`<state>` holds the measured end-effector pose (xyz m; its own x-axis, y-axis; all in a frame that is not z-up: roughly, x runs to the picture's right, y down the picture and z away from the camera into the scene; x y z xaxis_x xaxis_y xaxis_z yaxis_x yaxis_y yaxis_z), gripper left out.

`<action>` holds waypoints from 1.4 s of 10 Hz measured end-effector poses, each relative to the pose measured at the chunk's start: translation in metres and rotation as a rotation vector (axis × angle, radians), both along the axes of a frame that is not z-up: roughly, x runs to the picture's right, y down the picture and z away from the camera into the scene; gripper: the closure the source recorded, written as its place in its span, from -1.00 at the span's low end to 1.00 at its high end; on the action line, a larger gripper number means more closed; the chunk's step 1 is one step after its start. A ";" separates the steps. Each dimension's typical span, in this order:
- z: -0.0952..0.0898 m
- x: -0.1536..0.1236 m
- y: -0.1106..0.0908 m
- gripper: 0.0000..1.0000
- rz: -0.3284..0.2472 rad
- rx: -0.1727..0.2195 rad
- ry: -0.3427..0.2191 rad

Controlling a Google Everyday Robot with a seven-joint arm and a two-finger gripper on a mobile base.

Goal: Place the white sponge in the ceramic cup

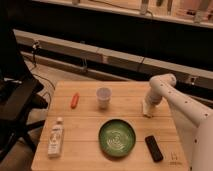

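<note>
Three things lie along the near edge of the wooden bench (85,125): a white bottle with a label (56,139) on its side toward the near left corner, a round green plate (117,138) at the middle, and a flat black bar-shaped object (154,148) toward the near right corner. Farther in, by the left edge, lies a small orange-red stick-like object (75,100). The ceramic cup (103,97) stands upright around the middle of the bench, beyond the plate and nearer the far edge. The white arm reaches in over the right edge and bends down, and the gripper (149,104) points at the bench top close to that edge, well apart from the cup. The white sponge (146,112) shows as a pale patch right at the gripper's tip, at the bench surface. Whether the gripper is open or closed on the sponge cannot be told.
</note>
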<state>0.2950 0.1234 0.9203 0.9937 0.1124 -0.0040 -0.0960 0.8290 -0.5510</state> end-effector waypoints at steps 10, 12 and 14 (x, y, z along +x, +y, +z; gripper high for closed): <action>-0.023 -0.009 -0.030 1.00 -0.080 0.024 -0.030; -0.027 -0.011 -0.033 1.00 -0.097 0.029 -0.038; -0.030 -0.019 -0.041 1.00 -0.113 0.037 -0.049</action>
